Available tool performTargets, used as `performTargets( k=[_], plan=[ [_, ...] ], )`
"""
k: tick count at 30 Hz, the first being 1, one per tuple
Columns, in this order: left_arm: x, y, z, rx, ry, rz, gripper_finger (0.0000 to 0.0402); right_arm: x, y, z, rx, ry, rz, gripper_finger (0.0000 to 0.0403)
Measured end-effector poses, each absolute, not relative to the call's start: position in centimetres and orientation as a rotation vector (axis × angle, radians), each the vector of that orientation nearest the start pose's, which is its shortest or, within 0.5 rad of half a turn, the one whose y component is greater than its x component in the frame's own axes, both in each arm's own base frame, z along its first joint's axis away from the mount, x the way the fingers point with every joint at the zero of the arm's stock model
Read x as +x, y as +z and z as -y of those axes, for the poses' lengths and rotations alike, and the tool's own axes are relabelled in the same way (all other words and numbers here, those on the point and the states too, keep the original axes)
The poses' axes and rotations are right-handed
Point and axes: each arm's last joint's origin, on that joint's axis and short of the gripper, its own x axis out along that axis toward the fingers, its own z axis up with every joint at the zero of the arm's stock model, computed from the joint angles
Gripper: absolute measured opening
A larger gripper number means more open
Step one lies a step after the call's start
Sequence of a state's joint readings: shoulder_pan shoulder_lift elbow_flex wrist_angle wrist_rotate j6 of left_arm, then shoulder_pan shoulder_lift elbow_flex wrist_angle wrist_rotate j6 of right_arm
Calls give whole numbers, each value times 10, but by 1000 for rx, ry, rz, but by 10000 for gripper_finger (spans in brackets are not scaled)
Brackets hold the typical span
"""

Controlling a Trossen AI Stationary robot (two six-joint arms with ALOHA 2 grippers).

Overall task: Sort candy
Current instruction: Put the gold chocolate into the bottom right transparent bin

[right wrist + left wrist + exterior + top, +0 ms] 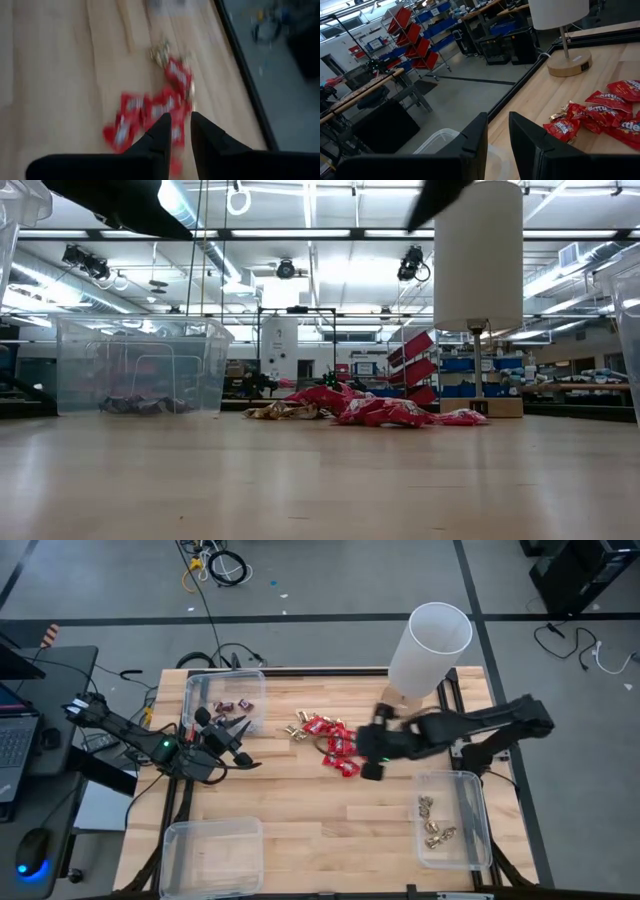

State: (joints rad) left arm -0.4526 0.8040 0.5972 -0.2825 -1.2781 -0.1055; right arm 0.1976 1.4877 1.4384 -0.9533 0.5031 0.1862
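Candy [330, 745] — red packets heaped mid-table, gold pieces alongside; likely light, crinkly, slippery. Best pinched across one packet's middle. Right gripper [368, 753] above heap, jaws narrowly apart, empty. Left gripper [235, 733] likewise — beside bin [200, 690].

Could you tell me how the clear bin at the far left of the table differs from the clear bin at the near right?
The far-left bin holds a few dark purple-brown mini bars; the near-right bin holds gold-foil pieces. In the high view the far-left bin's long side runs across the table, while the near-right bin's runs front to back. Both are clear rectangular plastic bins, mostly unfilled.
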Motion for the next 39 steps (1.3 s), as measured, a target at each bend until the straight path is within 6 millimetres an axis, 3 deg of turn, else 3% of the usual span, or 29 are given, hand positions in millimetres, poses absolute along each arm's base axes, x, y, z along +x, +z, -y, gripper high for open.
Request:
performTargets(
  k=[8, 15, 24, 31, 39],
  plan=[
    [152, 266, 43, 291, 820, -285, 82, 367, 319, -19, -267, -217, -645, 62],
    [152, 271, 48, 301, 792, -279, 82, 406, 295, 11, -234, -225, -521, 60],
    [148, 289, 56, 341, 766, -259, 82, 433, 249, 39, -180, -296, -543, 81],
    [147, 302, 58, 375, 753, -258, 82, 444, 219, 50, -143, -324, -586, 107],
    [147, 303, 57, 387, 765, -258, 82, 451, 189, 56, -68, -352, -639, 129]
  ],
)
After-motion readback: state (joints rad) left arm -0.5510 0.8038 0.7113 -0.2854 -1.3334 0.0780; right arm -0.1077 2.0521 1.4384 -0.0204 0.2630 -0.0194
